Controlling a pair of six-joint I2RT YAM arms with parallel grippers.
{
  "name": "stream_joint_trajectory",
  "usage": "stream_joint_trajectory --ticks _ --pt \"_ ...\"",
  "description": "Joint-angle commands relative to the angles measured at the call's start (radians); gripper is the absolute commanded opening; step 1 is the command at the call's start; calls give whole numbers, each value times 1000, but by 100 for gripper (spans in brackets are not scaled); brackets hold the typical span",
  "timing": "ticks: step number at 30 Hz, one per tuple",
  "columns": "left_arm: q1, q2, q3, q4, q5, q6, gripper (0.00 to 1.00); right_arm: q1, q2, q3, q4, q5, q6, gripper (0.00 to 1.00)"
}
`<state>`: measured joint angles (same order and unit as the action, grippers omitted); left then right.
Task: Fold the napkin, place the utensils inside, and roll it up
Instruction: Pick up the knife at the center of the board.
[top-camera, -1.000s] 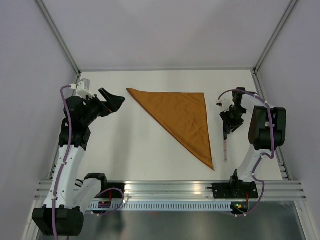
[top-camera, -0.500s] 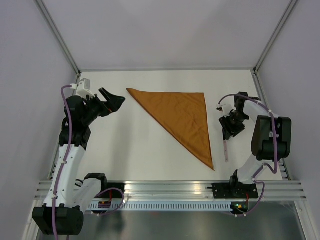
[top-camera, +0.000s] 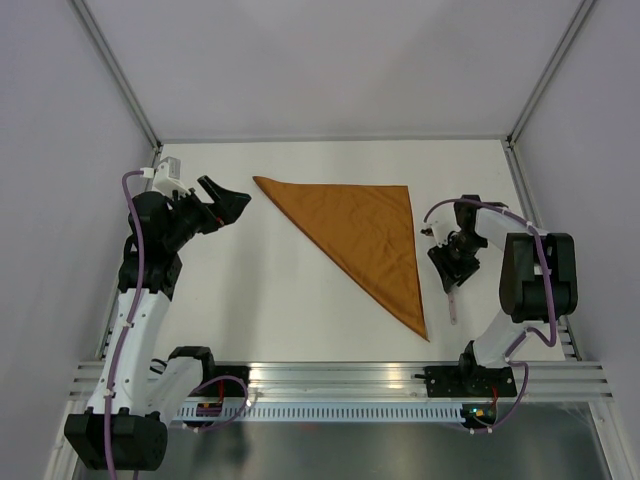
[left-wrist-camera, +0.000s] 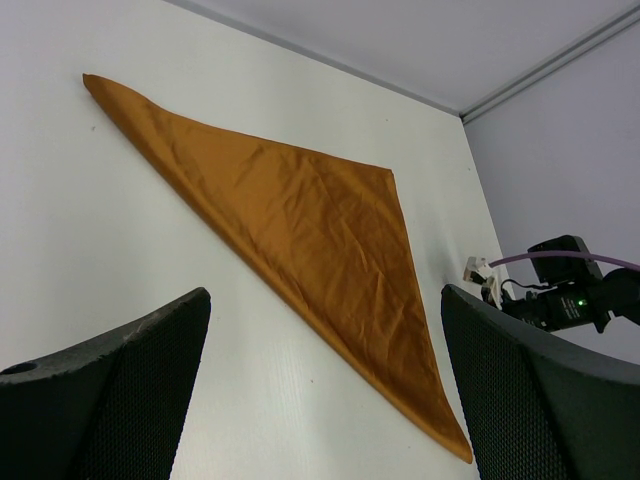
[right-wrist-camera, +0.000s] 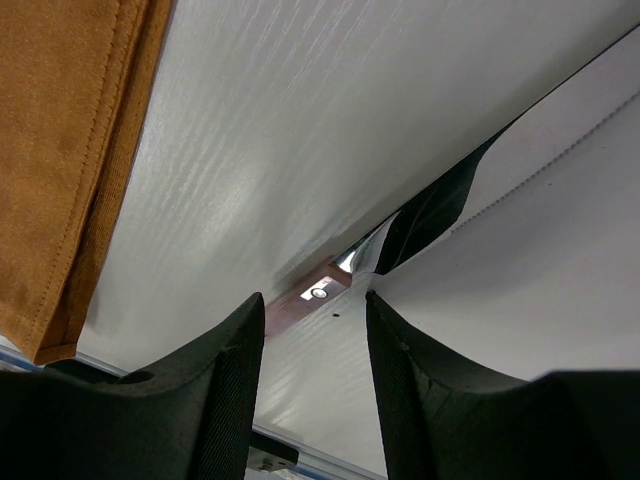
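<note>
Here we see the napkin (top-camera: 360, 235) folded in a triangle on the desk (top-camera: 280, 290), the knife (top-camera: 452, 305) just right of it, straddled by our right tool (top-camera: 447, 272) with jaws parted, our left tool (top-camera: 232, 198) spread wide.

The napkin (top-camera: 365, 228) is a rust-brown cloth folded into a flat triangle, smooth apart from a few faint creases. It lies between the two pincers. Its far-left tip comes near the left pincer (top-camera: 228, 203) without touching it, and its narrow near tip ends just left of the right pincer (top-camera: 451, 272). The knife (top-camera: 452, 303) lies flat directly beneath the right pincer. Its pale pinkish handle sticks out from under the fingertips toward the near edge, and the pincer hides most of its silver blade. From the right wrist, the handle slants across the gap between the fingers, close beside the napkin's stitched edge but apart from it.
</note>
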<state>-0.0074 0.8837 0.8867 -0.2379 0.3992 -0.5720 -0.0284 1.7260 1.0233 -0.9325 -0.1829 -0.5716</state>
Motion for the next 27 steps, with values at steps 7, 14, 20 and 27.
stream_joint_trajectory --ticks 7,14,20,27 --pt "4 -2 18 6 6 -19 100 10 -22 -49 52 86 21 39" --pt "4 11 18 11 4 -20 100 53 -11 -84 101 137 24 31" --pt "4 20 24 14 7 -22 100 58 27 -65 159 160 42 9" --pt "4 24 37 8 6 -12 100 56 -9 37 112 135 68 0"
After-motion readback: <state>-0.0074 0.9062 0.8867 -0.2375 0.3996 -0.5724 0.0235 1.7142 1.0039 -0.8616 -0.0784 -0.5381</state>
